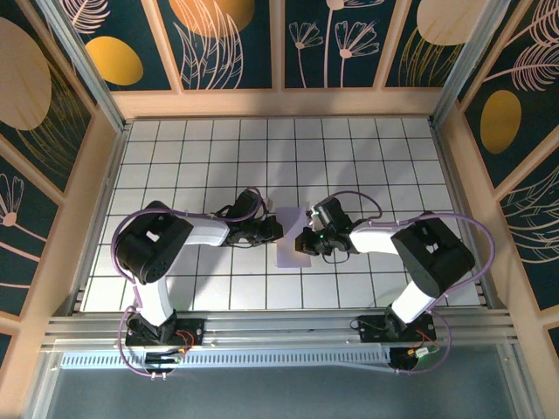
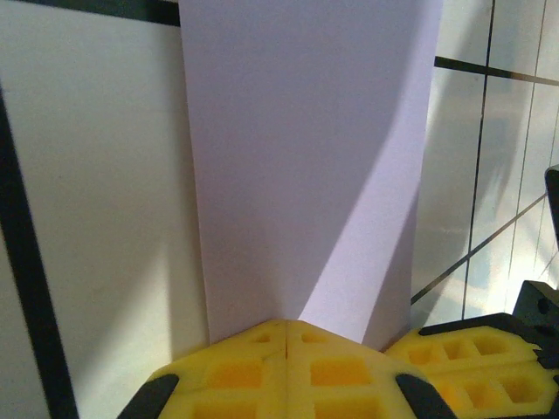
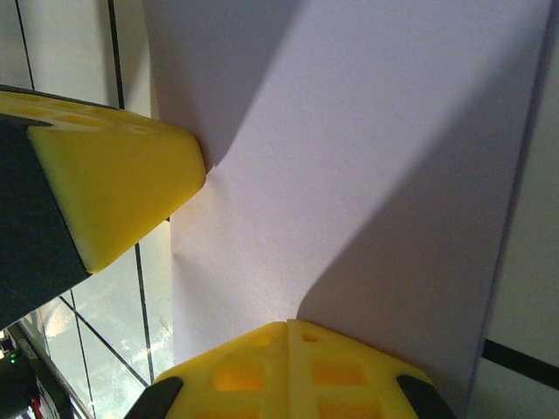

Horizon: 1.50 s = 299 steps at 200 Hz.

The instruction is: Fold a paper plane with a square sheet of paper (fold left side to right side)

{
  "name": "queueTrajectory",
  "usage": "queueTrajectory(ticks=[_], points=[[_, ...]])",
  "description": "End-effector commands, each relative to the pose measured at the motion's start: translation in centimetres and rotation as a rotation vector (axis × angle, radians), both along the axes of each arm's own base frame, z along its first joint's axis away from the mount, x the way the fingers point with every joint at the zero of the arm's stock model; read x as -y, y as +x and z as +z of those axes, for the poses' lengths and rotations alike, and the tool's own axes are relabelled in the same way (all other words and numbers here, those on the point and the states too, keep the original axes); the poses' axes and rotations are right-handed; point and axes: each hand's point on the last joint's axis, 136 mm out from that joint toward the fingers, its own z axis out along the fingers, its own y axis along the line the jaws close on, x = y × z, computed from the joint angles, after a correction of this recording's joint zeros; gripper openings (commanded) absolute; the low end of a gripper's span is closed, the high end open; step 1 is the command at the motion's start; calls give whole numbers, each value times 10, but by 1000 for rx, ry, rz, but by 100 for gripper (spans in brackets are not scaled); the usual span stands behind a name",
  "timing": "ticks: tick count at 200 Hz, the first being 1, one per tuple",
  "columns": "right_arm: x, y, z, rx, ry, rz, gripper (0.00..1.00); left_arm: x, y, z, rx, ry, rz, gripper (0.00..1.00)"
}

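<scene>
White grid-tile table [image 1: 175, 157] w/ floral wall panels round it. Left gripper [image 1: 276, 230]: jaws fully closed, tips pressed on the sheet's left edge, nothing pinched btwn them as far as I can tell. Sheet of paper [image 1: 290, 255] lies flat at table centre, btwn both grippers: pale lavender, plain, narrow strip, prob. already doubled over. Looks v. light, thin, floppy, slides easily; best pin one edge, lift at a free corner. Right gripper [image 1: 303, 240]: closed too, tips on the sheet's middle.
</scene>
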Motion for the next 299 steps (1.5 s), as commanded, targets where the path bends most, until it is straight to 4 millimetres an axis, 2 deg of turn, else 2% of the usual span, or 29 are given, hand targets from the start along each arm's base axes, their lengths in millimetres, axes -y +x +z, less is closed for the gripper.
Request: queueTrajectory(ticks=[1,22,43,78,113,152,184,262,299], points=[[10,-3,4,-26,-49,-33,10,-11,-13,-20,-60,78,3,5],[3,11,37,38,21,-44,21,-13,-13,-21,-58,93,3,5],[15,18,50,57,29,-66,30,-12,-13,-19,-53,91,2,5],[43,0,33,-33,-2,-67,39,-11,-13,-18,-48,90,3,5],[50,-25,23,-110,15,-61,43,-11,-13,-17,-44,90,5,5],[48,-39,19,-164,62,-58,43,-13,-13,-18,-43,98,8,5],[46,-44,15,-183,74,-61,39,-13,-12,-17,-40,97,14,5],[30,-47,12,-194,106,-47,34,-12,-12,-17,-38,97,13,5],[28,-42,14,-181,114,-54,34,-12,-12,-15,-36,93,11,5]])
